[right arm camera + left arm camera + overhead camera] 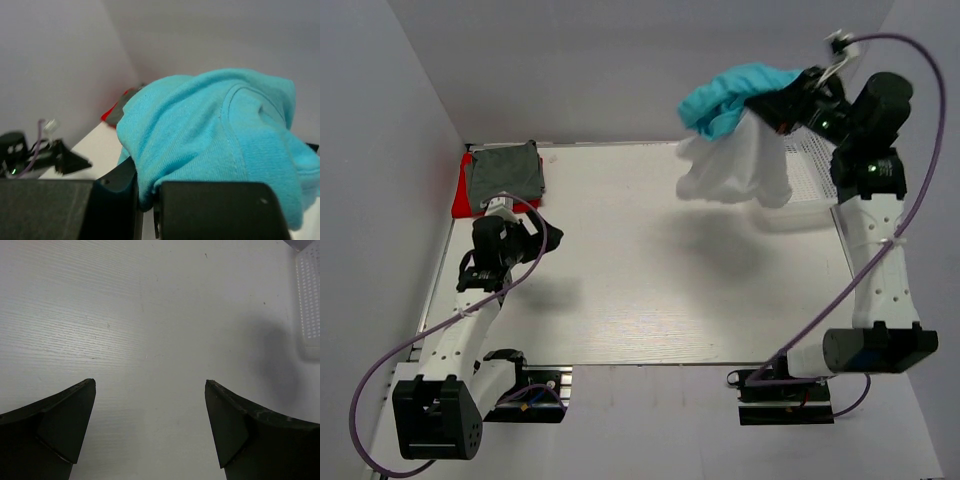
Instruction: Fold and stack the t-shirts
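Right tool (147,202): jaws nearly closed, clamped on a bunched fold of the turquoise t-shirt (725,95). The wrist view shows the cloth pinched between the two fingers and spilling over them. The tool is raised well above the far right corner of the desk (650,290).

The white t-shirt (740,165) hangs from the same bundle, directly below the turquoise cloth and clear of the desk surface. Whether it sits in the jaws as well cannot be told. The bundle partly hides the white lattice basket (812,165) at the far right edge.

Left tool (150,390): jaws spread wide, holding nothing, poised over bare desk on the left side.

The grey-green t-shirt (503,170) lies folded on top of the red t-shirt (460,198) at the far left corner, just beyond the left tool.
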`<state>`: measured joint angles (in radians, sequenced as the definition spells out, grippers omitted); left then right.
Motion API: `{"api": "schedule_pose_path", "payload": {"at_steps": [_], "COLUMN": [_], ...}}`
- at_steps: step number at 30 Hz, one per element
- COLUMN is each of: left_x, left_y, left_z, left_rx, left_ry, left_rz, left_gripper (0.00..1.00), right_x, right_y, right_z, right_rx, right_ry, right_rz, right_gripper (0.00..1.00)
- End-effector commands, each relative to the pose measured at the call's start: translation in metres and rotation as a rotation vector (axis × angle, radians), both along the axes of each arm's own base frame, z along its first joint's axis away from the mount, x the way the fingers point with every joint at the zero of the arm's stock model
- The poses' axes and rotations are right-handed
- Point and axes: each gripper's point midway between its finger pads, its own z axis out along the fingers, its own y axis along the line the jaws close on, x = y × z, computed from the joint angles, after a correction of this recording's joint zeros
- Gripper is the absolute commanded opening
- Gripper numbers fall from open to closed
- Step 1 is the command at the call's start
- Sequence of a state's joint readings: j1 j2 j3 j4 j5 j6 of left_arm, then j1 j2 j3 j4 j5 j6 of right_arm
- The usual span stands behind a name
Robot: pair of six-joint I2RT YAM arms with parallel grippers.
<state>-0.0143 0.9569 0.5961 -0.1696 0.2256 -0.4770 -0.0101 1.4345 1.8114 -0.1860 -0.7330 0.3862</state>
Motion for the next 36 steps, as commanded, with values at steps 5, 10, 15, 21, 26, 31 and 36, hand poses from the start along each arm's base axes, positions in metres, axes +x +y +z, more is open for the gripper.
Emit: {"api": "schedule_pose_path", "payload": {"at_steps": [5, 10, 15, 21, 26, 31, 36], "left_x": [0.007, 0.006, 0.007, 0.006, 0.005, 0.006, 0.002], "left_y": [-0.006, -0.006, -0.015, -0.013, -0.009, -0.003, -0.001], "left_z": [0.033, 0.03, 0.022, 0.016, 0.004, -0.005, -0.025], "left_rx": [-0.074, -0.091, -0.121, -0.109, -0.091, -0.073, -0.059], "left_ry": [-0.052, -0.025, -0.001, 0.018, 0.042, 0.071, 0.128], "left_rz": [0.006, 0.016, -0.025, -0.019, -0.003, 0.031, 0.036], "left_gripper": [1.0, 1.0, 1.0, 1.0, 1.0, 1.0, 1.0], "right_x": [-0.03, -0.083, -0.083, -0.07, -0.033, 0.013, 0.034], "right_y": [0.069, 0.115, 0.086, 0.062, 0.073, 0.095, 0.119], "right_z": [-0.172, -0.302, -0.324, -0.313, -0.308, -0.353, -0.394], "right_rx": [-0.143, -0.308, -0.446, -0.516, -0.58, -0.72, -0.8], "right_ry": [0.257, 0.465, 0.489, 0.455, 0.442, 0.545, 0.608], "right_rz": [0.18, 0.352, 0.119, -0.06, -0.135, -0.18, -0.148], "right_gripper": [0.02, 0.47, 0.9, 0.9, 0.9, 0.9, 0.9]}}
